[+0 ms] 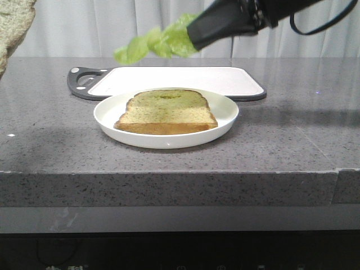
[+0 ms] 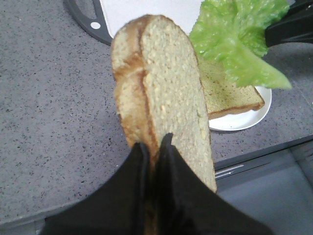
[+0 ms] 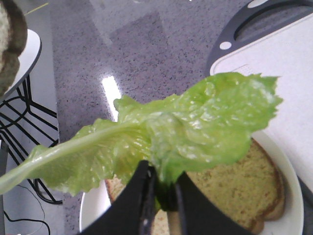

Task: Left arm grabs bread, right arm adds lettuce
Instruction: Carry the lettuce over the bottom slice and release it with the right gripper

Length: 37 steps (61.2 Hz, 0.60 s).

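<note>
Left arm [image 2: 146,196] jaws are clamping the bread [image 2: 166,93], lifted off the worktop [image 1: 50,140]. Right arm [image 1: 236,19] jaws are pinching the lettuce [image 1: 160,42] above the plated slice [image 1: 166,109]. Remaining: lowering and releasing the leaf.

Pale pleated curtain [image 1: 84,28] across the far side, evenly lit. Grey speckled stone counter [image 1: 45,152] with a thick front edge, a seam near its right end, soft shadows across the top and a bright glare streak [image 3: 111,90]. Below the edge, a grey band, then dark space. Black wire rack [image 3: 24,127] beside the counter.
</note>
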Tool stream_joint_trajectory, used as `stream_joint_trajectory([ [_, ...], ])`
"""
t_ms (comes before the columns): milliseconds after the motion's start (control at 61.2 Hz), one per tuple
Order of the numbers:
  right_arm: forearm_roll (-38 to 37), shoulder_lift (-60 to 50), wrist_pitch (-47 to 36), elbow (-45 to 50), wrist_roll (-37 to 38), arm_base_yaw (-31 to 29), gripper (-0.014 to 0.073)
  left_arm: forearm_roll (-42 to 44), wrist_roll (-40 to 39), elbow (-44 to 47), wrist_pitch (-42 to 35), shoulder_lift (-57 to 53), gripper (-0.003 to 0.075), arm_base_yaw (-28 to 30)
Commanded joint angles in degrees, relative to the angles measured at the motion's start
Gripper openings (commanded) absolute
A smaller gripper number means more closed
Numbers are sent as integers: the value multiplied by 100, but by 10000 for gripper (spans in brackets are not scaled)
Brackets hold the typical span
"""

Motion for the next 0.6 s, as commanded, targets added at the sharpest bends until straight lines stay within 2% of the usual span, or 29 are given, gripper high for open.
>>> stream_joint_trajectory([
  [0, 527, -248, 32, 31, -389, 2, -99, -38, -50, -155, -470, -10, -20, -47],
  [163, 630, -248, -157, 84, -746, 170, -99, -38, -50, -155, -470, -10, -20, -47],
  [261, 629, -221, -420, 84, -747, 297, -99, -38, -50, -155, -470, -10, -20, -47],
  [539, 582, 24, -414, 84, -562, 317, -92, -38, -50, -155, -470, -10, -20, -47],
  [588, 556, 36, -387, 84, -521, 317, -67, -38, -50, -155, -470, -10, -20, -47],
])
